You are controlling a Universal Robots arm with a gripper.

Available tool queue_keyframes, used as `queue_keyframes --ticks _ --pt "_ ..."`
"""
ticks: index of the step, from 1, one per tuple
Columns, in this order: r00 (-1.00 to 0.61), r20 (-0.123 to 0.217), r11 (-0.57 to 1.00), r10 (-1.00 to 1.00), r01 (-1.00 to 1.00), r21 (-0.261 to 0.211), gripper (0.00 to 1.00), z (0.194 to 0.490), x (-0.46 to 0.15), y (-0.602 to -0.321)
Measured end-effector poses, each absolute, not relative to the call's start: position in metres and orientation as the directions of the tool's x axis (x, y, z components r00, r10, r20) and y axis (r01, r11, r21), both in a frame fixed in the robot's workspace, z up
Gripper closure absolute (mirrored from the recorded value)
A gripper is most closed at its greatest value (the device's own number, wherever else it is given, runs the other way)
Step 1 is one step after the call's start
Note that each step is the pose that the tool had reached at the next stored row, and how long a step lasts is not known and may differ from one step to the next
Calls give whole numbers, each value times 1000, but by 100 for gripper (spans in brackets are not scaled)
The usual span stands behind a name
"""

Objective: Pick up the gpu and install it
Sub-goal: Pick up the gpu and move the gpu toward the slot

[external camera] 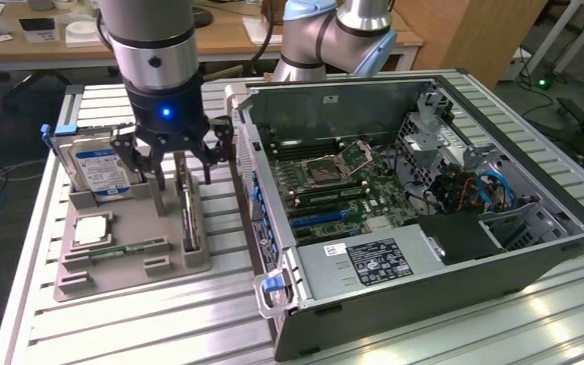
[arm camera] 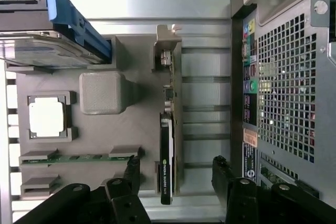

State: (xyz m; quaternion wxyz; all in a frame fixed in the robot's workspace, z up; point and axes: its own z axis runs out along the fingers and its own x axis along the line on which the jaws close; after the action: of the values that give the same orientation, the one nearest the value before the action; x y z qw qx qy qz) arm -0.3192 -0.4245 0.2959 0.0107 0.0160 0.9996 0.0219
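The gpu (external camera: pixel 188 217) stands on its long edge in a slot of the grey holder tray (external camera: pixel 119 277), to the exterior view's left of the open computer case (external camera: pixel 404 190). In the wrist view the gpu (arm camera: pixel 169 129) is a thin card with a black cooler face and a metal bracket at one end. My gripper (external camera: pixel 172 166) hangs just above the card's far end. Its fingers are open and stand on either side of the card without touching it. In the wrist view the gripper (arm camera: pixel 176 174) has its black fingertips (arm camera: pixel 131 170) spread well wider than the card.
In the same tray are a hard drive with a blue label (external camera: pixel 99 171), a square processor chip (external camera: pixel 91 228), a narrow green memory stick (external camera: pixel 125 249) and a grey block (arm camera: pixel 102 93). The case's rear wall (arm camera: pixel 283 93) stands close beside the tray. The motherboard (external camera: pixel 333 190) lies exposed.
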Motion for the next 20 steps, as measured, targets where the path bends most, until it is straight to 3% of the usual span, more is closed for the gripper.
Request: queue_keyframes --ticks 13,20 --pt "-1000 -15 1000 -11 -11 16 34 278 -319 -421" --pt "-1000 -15 1000 -12 -13 16 34 265 -320 -402"
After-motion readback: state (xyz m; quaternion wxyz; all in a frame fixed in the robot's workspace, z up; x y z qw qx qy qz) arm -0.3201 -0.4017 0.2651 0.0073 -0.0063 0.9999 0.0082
